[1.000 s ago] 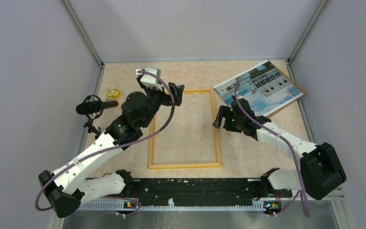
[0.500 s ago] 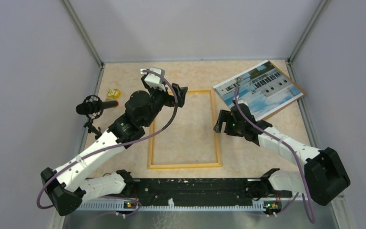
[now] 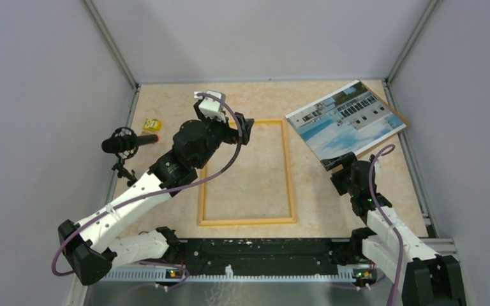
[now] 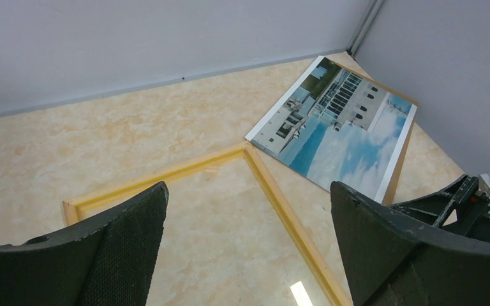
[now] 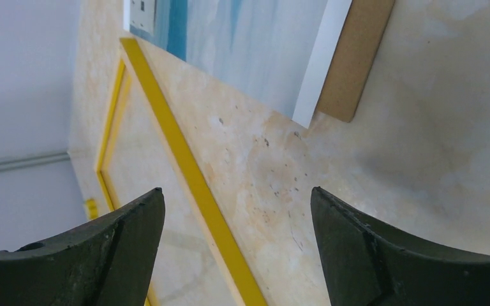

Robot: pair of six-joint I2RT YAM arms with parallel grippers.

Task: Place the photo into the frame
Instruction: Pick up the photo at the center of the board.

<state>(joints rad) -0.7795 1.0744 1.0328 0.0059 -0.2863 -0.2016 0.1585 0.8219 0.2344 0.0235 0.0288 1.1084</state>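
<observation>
Your left gripper spread over the 11 o'clock corner of the frame, right gripper spread beside the photo.

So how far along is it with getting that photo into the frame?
Nothing looks done: the frame lies empty, and the photo lies outside it at the far right, on a brown board. Nothing is in hand: both sets of jaws are open and empty, the left arm over the frame's far end, the right arm near the photo's near corner. Left: lifting the photo into the frame.
</observation>
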